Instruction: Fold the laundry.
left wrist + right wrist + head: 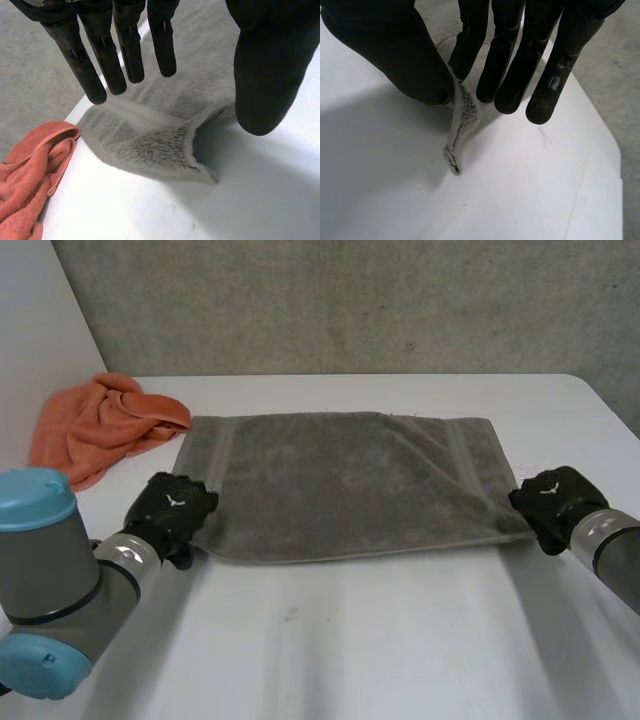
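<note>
Illumination is soft and moderate: in the head view the white table [400, 640] reads evenly pale across the lower half of the frame, with no glare spots. The grey towel [345, 485] casts only a thin dark line along its near edge. In the left wrist view its raised corner [170, 150] throws soft-edged shade onto the table beside it.

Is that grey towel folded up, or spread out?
Spread out: the grey towel lies as a wide rectangle on the white table, one near corner pinched by the right hand. Whether it's doubled, cannot tell.
</note>
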